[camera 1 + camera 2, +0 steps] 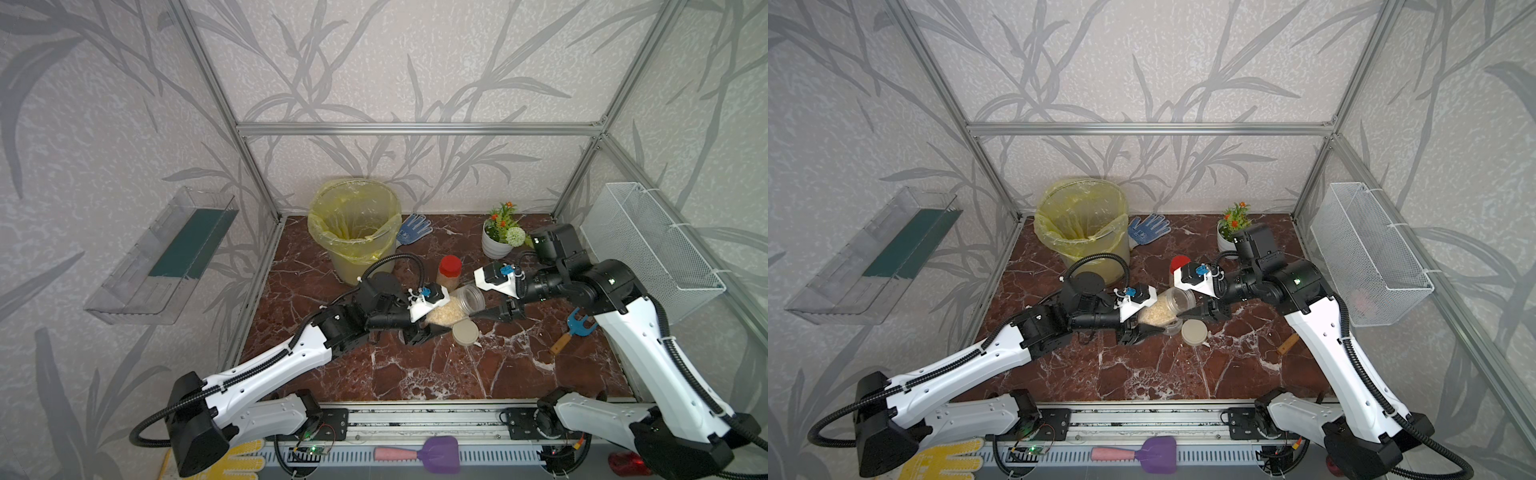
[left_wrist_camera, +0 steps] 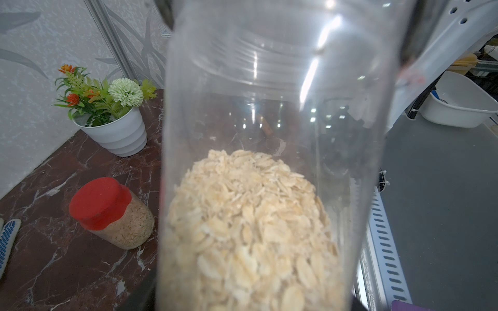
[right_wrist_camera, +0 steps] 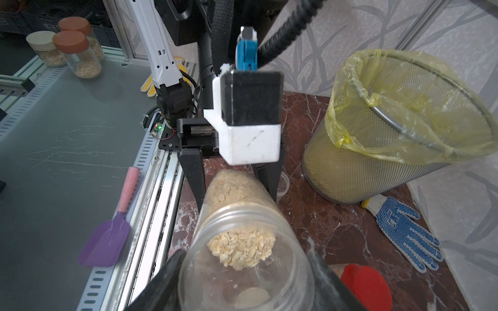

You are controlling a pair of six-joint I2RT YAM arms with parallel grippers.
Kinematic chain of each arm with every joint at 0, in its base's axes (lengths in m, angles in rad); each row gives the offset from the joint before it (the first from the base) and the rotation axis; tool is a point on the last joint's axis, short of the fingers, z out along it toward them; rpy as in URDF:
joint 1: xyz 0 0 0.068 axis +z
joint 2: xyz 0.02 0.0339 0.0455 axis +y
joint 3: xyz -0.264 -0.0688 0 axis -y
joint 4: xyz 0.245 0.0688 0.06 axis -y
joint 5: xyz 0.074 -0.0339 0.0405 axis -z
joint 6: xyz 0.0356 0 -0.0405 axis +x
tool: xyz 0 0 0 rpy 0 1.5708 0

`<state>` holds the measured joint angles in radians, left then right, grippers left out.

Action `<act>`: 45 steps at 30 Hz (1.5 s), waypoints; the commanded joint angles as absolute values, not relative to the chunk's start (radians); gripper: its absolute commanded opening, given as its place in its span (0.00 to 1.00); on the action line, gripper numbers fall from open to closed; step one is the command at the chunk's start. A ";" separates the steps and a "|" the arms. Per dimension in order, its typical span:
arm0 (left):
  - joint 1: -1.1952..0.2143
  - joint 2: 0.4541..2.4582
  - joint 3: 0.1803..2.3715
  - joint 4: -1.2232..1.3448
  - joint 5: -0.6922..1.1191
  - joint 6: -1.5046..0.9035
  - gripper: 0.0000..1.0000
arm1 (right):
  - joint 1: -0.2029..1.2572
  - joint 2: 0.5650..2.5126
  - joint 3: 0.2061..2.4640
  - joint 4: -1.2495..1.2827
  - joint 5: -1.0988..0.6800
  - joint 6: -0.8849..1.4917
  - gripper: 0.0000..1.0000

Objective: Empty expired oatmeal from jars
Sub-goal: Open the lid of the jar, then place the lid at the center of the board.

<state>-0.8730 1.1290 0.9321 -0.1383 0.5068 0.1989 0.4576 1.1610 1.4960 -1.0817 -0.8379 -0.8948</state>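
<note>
Well, across the bench the lined bin stood apart from the jar, so flakes could spill short. The left jaws clenched the tilted, lidless jar; the right jaws flanked its mouth, grip unclear. Oatmeal lay back from the rim.

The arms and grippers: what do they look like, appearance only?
Left arm and right arm match: white shell links, black joints, black corrugated cable hoses zip-tied alongside. Each wrist bears a white bracket with a black camera box and blue connector. Left gripper and right gripper have black tapered fingers.
</note>
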 commanded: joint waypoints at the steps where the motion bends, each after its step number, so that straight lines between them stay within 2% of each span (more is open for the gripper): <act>1: -0.853 1.112 0.943 -0.106 0.506 0.118 0.00 | 0.451 1.141 1.502 -1.025 -0.898 -0.997 0.46; 5: -0.854 1.121 0.946 -0.098 0.519 0.114 0.00 | 0.449 1.156 1.497 -1.027 -0.983 -0.960 0.42; 8: -0.851 1.127 0.941 -0.089 0.504 0.118 0.00 | 0.442 1.191 1.534 -1.145 -1.053 -1.015 0.36; 10: -0.850 1.129 0.940 -0.093 0.492 0.127 0.00 | 0.428 1.188 1.526 -1.160 -1.090 -0.990 0.28; 12: -0.844 1.131 0.938 -0.091 0.479 0.136 0.00 | 0.411 1.189 1.528 -1.173 -1.095 -0.947 0.12; 14: -0.827 1.134 0.933 -0.086 0.478 0.135 0.00 | 0.377 1.190 1.529 -1.195 -1.148 -0.912 0.08; 20: -0.784 1.132 0.922 -0.079 0.498 0.132 0.00 | 0.321 1.143 1.478 -1.170 -1.290 -0.858 0.09; 27: -0.783 1.110 0.920 -0.086 0.500 0.126 0.00 | 0.318 1.128 1.454 -1.107 -1.228 -0.783 0.10; 37: -0.783 0.990 0.836 -0.071 0.366 0.033 0.00 | 0.317 1.063 1.305 -0.961 -1.163 -0.640 0.10; 41: -0.783 0.894 0.767 -0.076 0.251 -0.021 0.00 | 0.329 1.035 1.219 -0.895 -1.093 -0.514 0.13; 45: -0.783 0.811 0.717 -0.135 0.118 -0.060 0.00 | 0.463 1.010 1.125 -0.809 -0.863 -0.378 0.13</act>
<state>-0.7807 0.8616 0.7322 -0.1196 0.2520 -0.0086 0.3885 1.0336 1.1679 -0.9070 -1.0134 -0.4854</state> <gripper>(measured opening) 0.613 0.652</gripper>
